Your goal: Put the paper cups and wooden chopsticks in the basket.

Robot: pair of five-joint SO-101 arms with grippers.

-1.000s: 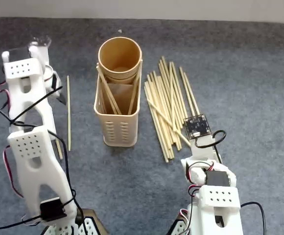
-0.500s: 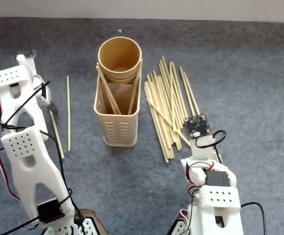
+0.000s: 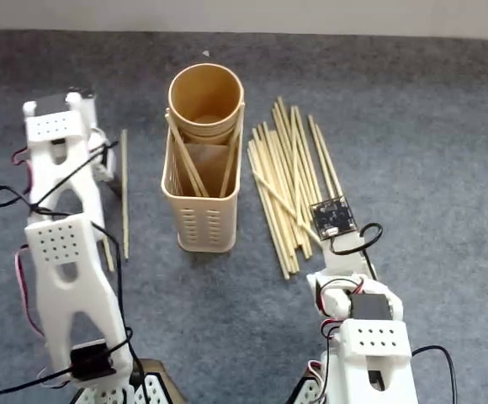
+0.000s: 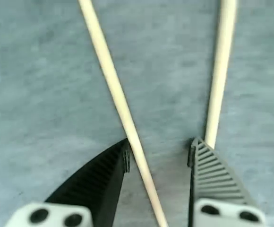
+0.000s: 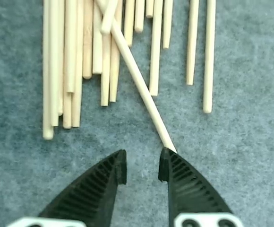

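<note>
The basket [image 3: 202, 220] is standing upright around the middle of the grey tabletop [image 3: 446, 109]. A paper cup [image 3: 206, 99] is sitting upright in the end of it nearer the far edge. Two chopsticks [image 3: 187, 162] are leaning inside the basket, against the cup.

The chopstick pile [image 3: 288, 181] is lying flat just beside the basket, on the side toward the right edge, with its sticks running roughly from the near edge to the far edge. The right gripper [image 5: 141, 163] is hovering low at the near end of that pile. Its fingers are standing narrowly apart and holding nothing. The tip of one slanted stick [image 5: 137, 82] from the pile is touching the end of one finger.

Toward the left edge, a straight chopstick [image 3: 124, 194] is lying on the tabletop between the left arm and the basket, apart from the basket. The left gripper [image 4: 159, 144] is hanging just over the tabletop with its fingers spread wide. An angled chopstick [image 4: 113, 90] is passing between them, close to one fingertip. The straight chopstick's middle is meeting the tip of the other finger. Neither stick is being gripped.
</note>
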